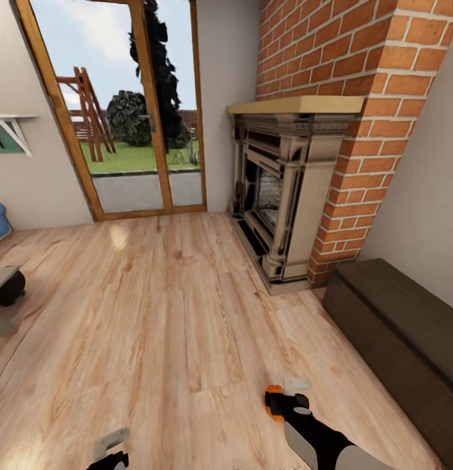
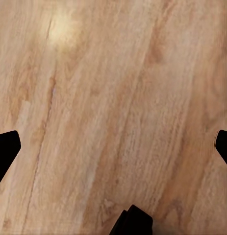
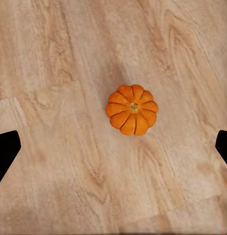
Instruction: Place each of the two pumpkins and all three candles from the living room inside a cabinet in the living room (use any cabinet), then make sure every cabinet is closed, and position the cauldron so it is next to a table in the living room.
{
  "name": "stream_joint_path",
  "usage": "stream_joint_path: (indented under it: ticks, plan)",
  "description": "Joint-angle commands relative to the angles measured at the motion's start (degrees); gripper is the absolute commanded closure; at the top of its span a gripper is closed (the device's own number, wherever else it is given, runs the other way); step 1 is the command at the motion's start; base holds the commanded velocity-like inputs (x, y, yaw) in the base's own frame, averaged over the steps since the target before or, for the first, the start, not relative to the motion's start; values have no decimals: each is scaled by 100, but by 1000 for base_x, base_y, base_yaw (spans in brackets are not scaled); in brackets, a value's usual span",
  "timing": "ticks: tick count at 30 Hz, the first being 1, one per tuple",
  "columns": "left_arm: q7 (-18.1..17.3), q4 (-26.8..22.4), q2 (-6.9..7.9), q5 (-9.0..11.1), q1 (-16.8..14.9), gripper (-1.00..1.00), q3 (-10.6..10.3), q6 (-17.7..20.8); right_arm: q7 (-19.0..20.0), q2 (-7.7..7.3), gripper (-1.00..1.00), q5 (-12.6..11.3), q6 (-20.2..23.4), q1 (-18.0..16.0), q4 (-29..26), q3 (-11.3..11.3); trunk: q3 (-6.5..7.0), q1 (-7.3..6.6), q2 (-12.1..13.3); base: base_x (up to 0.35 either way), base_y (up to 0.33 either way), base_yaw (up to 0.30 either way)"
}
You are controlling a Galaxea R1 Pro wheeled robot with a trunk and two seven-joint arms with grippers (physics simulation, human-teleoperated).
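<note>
The right gripper (image 3: 113,147) hangs wide apart above the pumpkin (image 3: 132,109) on the floor (image 3: 54,63). Next, it must drop and squeeze.

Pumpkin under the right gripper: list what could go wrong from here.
1. The pumpkin is small, round and ribbed, lying loose on the wood floor. The right gripper is open above it with fingers wide apart; an off-centre close could push it so it rolls away.
2. The cabinet looks fully closed, so something must open it before the pumpkin can go in.
3. The fireplace stands close by the cabinet's end; a swinging arm might clip it.
</note>
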Motion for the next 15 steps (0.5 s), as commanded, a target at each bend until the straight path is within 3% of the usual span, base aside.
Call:
stream_joint_path:
  ticks: [1,15]
  plan:
    - [47,-16,9,23,-1,-100,-48,36,-38,-1,-100,-47,-5,-6,-4,48,-11,-1,-3,0,0,-215]
    - [47,-16,9,23,-1,-100,-53,22,-38,0,-100,-42,-5,-5,-1,48,-96,-1,-3,0,0,-215]
